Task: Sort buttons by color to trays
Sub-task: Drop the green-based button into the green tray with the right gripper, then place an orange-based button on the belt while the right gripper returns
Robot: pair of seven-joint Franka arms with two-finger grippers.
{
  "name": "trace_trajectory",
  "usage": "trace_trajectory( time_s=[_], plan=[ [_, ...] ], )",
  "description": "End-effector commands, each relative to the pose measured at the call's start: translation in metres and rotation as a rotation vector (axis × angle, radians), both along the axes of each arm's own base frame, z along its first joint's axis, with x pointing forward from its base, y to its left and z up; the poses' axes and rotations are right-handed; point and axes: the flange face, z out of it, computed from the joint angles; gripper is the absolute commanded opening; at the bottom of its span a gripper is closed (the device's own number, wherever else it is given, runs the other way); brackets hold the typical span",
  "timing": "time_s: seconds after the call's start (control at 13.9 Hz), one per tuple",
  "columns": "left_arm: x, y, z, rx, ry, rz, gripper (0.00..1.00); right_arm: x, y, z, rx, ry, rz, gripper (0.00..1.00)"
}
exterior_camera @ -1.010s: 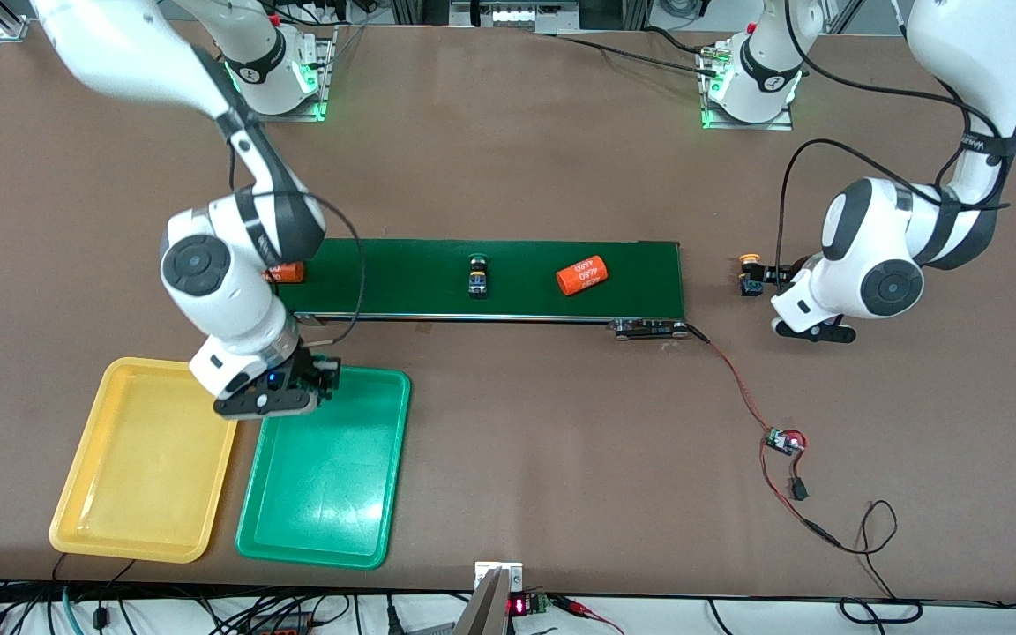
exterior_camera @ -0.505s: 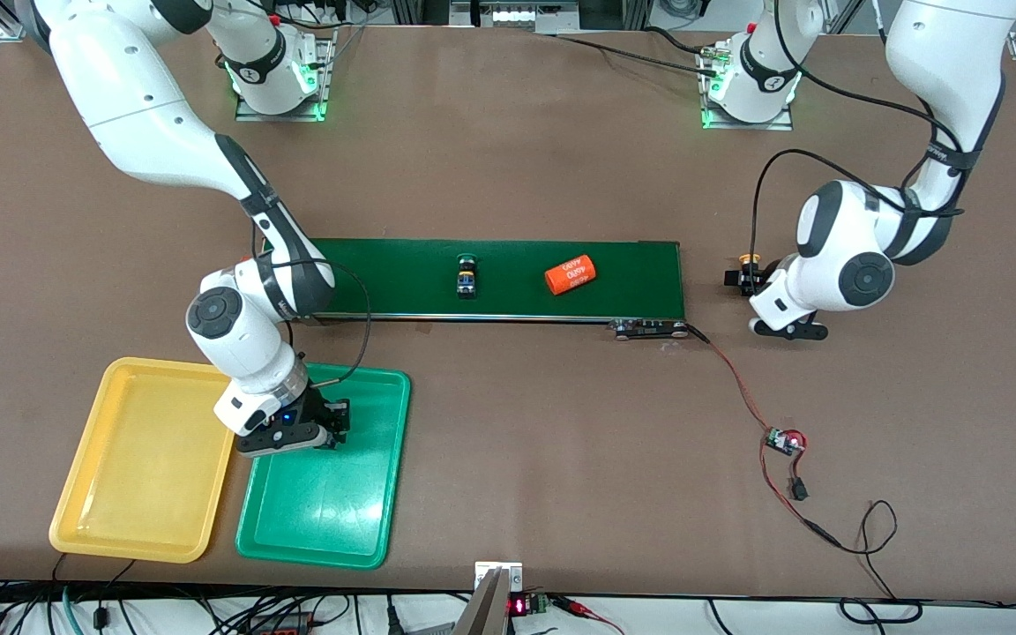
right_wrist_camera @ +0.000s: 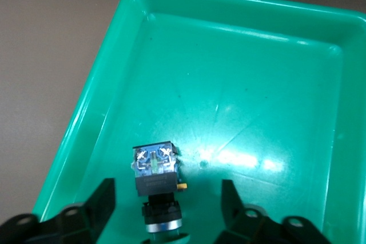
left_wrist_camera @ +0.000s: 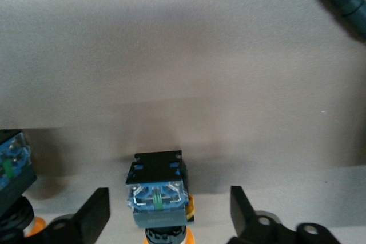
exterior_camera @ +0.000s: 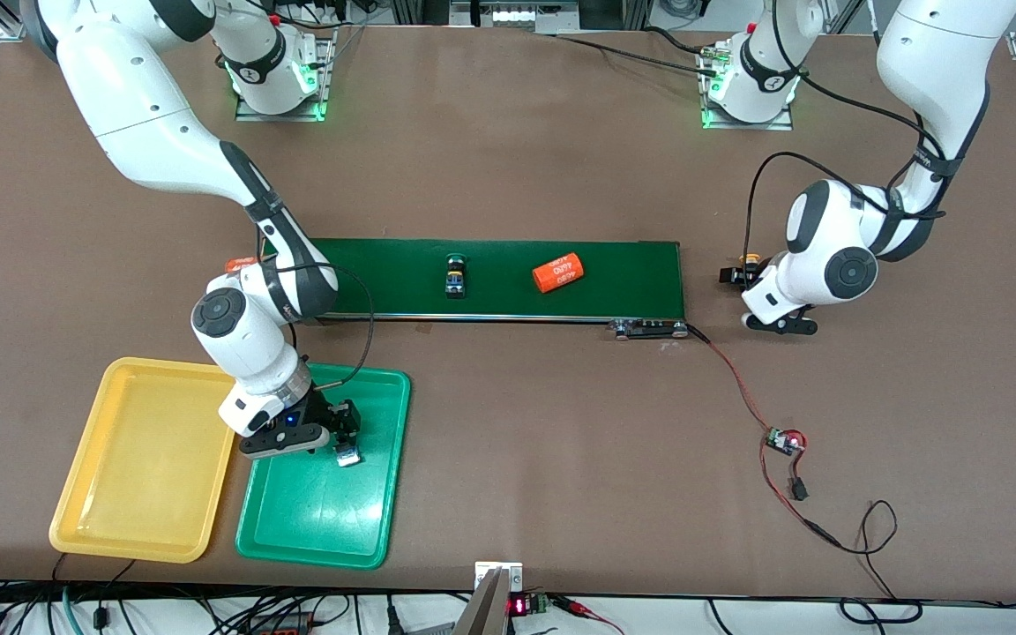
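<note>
Since the right hand [right_wrist_camera: 168,210] stands released over the green tray [exterior_camera: 380,494] with a button [exterior_camera: 348,456] lying in it, it should lift straight up, clear of the part. The left hand [left_wrist_camera: 168,221], fingers apart around a yellow-capped button [left_wrist_camera: 158,195] on the tabletop [exterior_camera: 517,423] at the left arm's end, should center before clenching.

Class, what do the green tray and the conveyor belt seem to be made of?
Green tray: probably glossy moulded plastic; it shows bright glare spots and rounded corners. Conveyor belt: looks like matte dark-green rubber or fabric, with no shine; which one cannot be told.
</note>
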Motion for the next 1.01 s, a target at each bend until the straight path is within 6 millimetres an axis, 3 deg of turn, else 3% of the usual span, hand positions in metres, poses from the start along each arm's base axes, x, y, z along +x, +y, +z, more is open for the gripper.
trace_trajectory(
  time_s=[0.0, 0.07, 0.22, 0.36, 0.58, 0.65, 0.79, 0.94],
  plan=[
    [0.000, 0.001, 0.002, 0.011, -0.011, -0.022, 0.38, -0.015, 0.003, 0.036, -0.018, 0.011, 0.013, 1.00],
    [0.003, 0.001, 0.008, 0.014, -0.019, -0.019, 0.31, -0.023, 0.002, 0.050, -0.038, 0.046, 0.005, 1.00],
    [0.017, -0.001, 0.038, 0.025, -0.061, -0.014, 0.31, -0.042, 0.006, 0.083, -0.065, 0.131, -0.067, 1.00],
    [0.031, -0.009, 0.074, 0.029, -0.074, -0.035, 0.29, -0.064, 0.027, 0.116, -0.084, 0.192, -0.113, 1.00],
    [0.049, -0.055, 0.127, 0.009, -0.046, -0.088, 0.29, -0.111, 0.068, 0.152, -0.092, 0.266, -0.153, 1.00],
    [0.048, -0.077, 0.135, 0.000, -0.041, -0.117, 0.27, -0.128, 0.076, 0.157, -0.094, 0.271, -0.163, 1.00],
    [0.037, -0.120, 0.137, -0.031, -0.038, -0.079, 0.26, -0.161, 0.090, 0.164, -0.062, 0.307, -0.183, 1.00],
    [0.031, -0.162, 0.132, -0.061, -0.067, -0.036, 0.26, -0.180, 0.098, 0.162, -0.068, 0.327, -0.170, 1.00]
  ],
)
